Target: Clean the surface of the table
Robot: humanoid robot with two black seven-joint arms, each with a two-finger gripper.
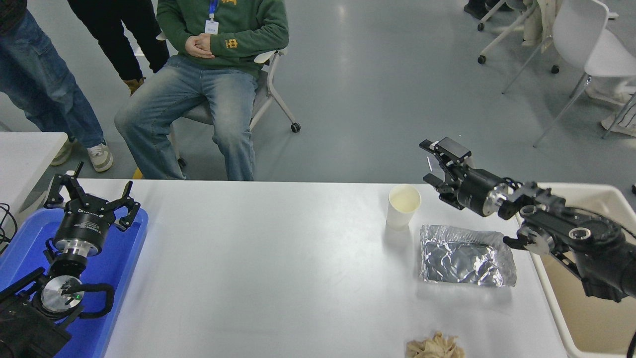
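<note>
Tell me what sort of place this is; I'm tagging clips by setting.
Probably an office or lab space: grey floor, wheeled chairs, and people watching beside the white table.
</note>
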